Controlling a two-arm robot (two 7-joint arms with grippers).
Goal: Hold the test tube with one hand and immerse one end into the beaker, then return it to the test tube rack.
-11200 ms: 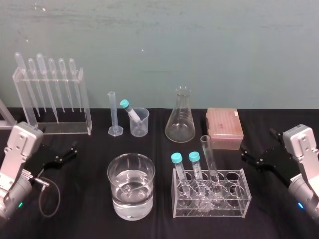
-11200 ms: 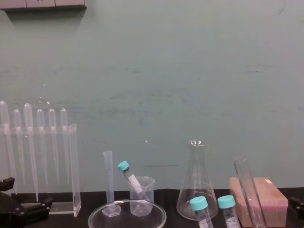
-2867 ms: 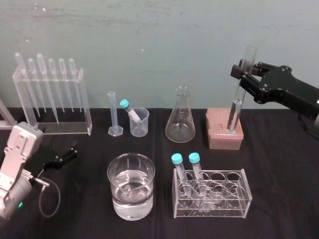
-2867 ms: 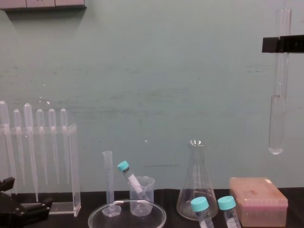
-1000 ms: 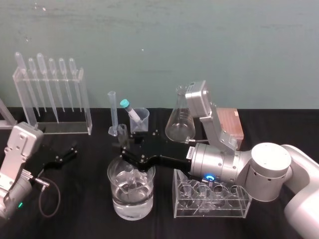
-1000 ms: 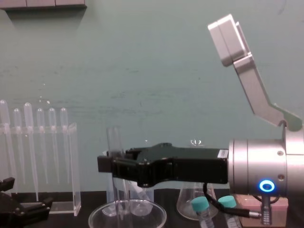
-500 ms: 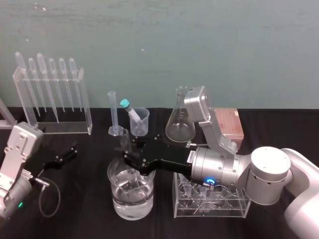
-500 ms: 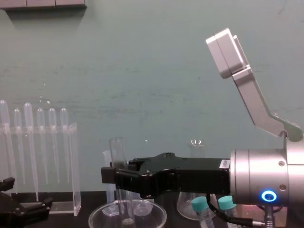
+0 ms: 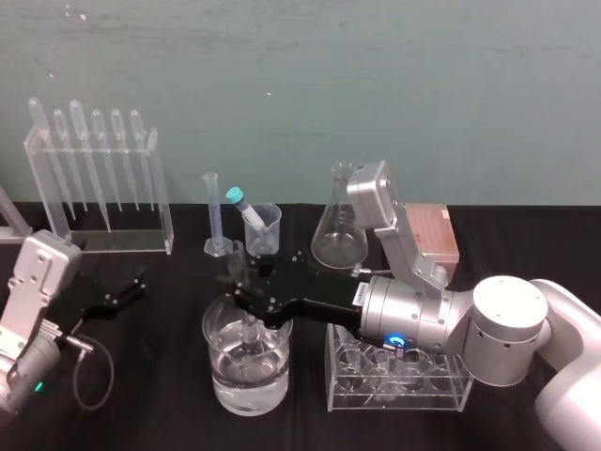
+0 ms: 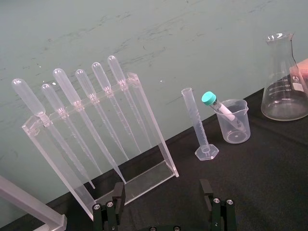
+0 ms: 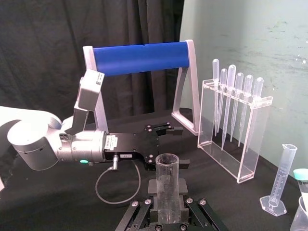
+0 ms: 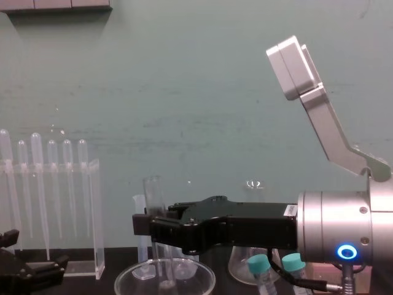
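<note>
- Head view shows the right gripper (image 9: 240,285) reaching across over the beaker (image 9: 246,390), which stands on the black table (image 9: 160,404).
- This gripper is closed tight on the test tube (image 9: 236,256), near its top, and holds it upright.
- The tube's round bottom end is down inside the beaker. It looks like it is in the water, but I cannot tell how deep.
- The left gripper (image 9: 127,289) lies on the table far to the left. It is open and holds nothing.
- I think the dipping step is going on right now.
- Next, the tube needs to go straight up until it is above the glass rim. Then it needs to go across to the test tube rack (image 9: 376,399) just beside the beaker, and down into a free hole.
- The arm hides much of the rack, so picking the hole will take care.
</note>
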